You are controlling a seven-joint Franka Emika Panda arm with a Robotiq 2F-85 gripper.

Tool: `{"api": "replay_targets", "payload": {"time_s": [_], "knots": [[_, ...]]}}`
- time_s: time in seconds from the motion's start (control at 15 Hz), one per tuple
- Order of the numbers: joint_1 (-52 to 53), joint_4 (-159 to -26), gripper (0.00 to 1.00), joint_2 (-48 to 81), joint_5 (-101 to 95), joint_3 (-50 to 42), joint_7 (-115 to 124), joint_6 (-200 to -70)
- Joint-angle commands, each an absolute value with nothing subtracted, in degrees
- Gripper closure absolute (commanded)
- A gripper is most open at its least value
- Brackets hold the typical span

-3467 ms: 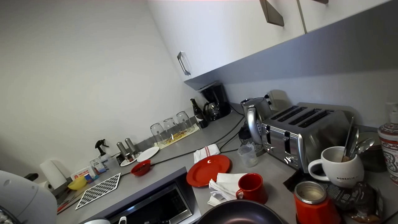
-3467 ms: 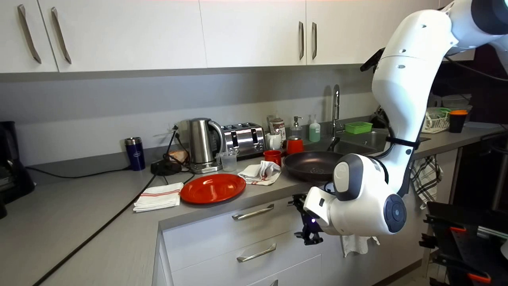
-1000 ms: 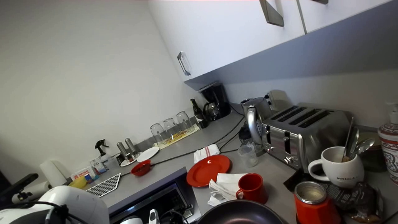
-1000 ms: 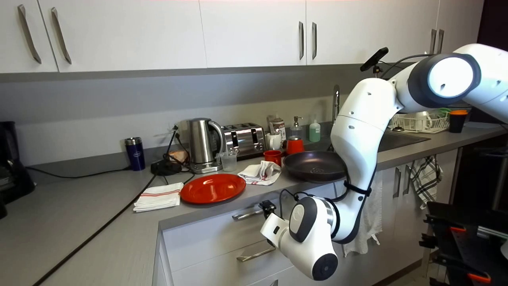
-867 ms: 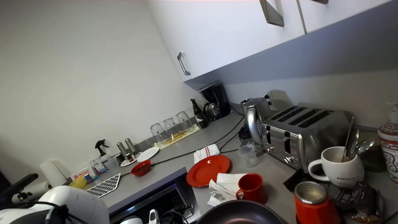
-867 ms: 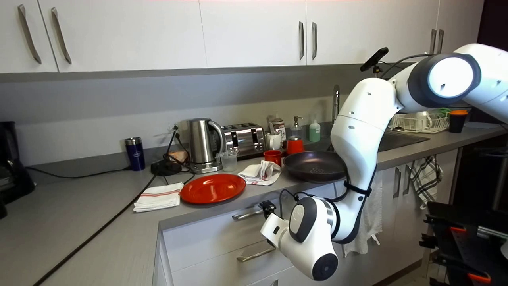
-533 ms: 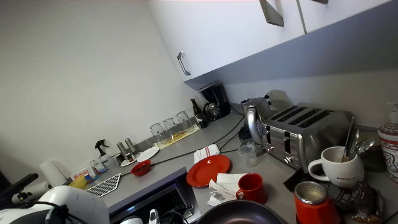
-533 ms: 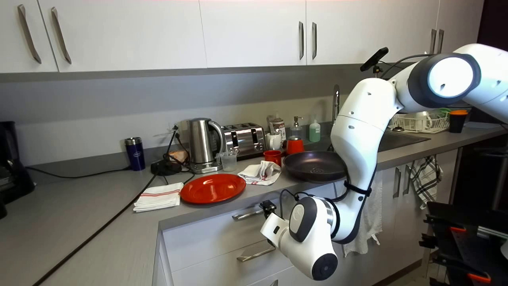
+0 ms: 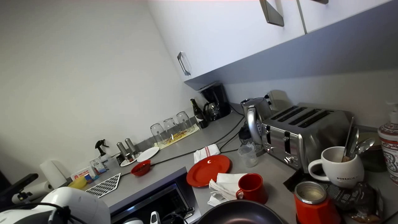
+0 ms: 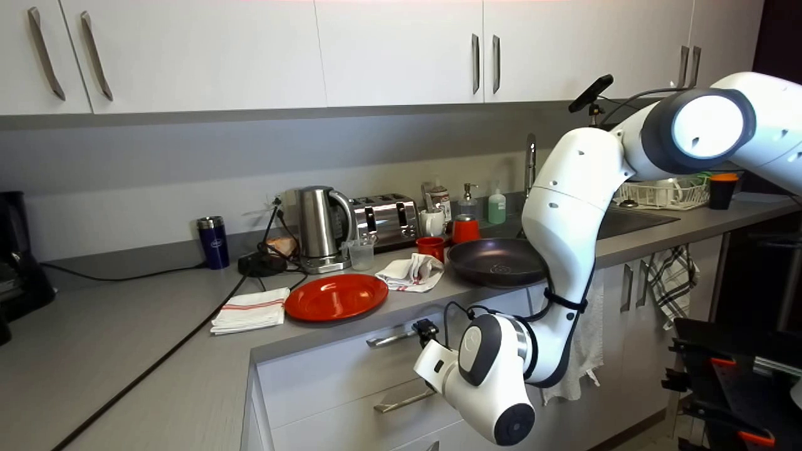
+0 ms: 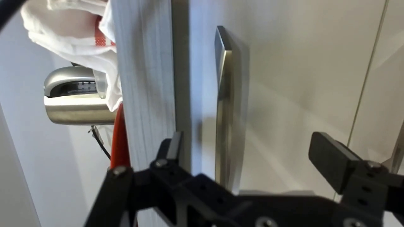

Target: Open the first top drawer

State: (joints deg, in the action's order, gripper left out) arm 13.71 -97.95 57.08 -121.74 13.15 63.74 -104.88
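The top drawer (image 10: 313, 376) is closed under the counter edge in an exterior view; its flat front looks whitish here. Its metal bar handle (image 10: 390, 339) also shows in the wrist view, where the drawer handle (image 11: 223, 94) runs vertically. My gripper (image 11: 247, 145) is open and empty in the wrist view. The handle lies between its two fingers in the picture, closer to the left finger, and neither finger visibly touches it. The left finger overlaps the counter edge; the right finger is over the drawer front. In an exterior view the arm's hand hides most of the gripper.
A second drawer's handle (image 10: 404, 401) sits below. The counter edge (image 11: 146, 94) runs close above the handle. A red plate (image 10: 336, 298), a cloth (image 10: 411, 272) and a dark pan (image 10: 497, 262) stand near that edge. A black stand (image 10: 733, 388) is at the right.
Since 3.5 s ago the arm has moved left and down in an exterior view, bringing the hand beside the drawer handles. In the last half second it shifts only slightly right and down. The drawer stays closed.
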Motion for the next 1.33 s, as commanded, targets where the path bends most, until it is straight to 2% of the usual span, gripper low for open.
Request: {"api": "replay_targets", "payload": {"time_s": [0.0, 1.27], "knots": [[13.89, -96.01, 0.0, 58.15, -120.6, 12.78, 63.22, -103.55], [12.51, -89.37, 0.0, 61.4, -116.03, 11.55, 62.99, -105.04]]}}
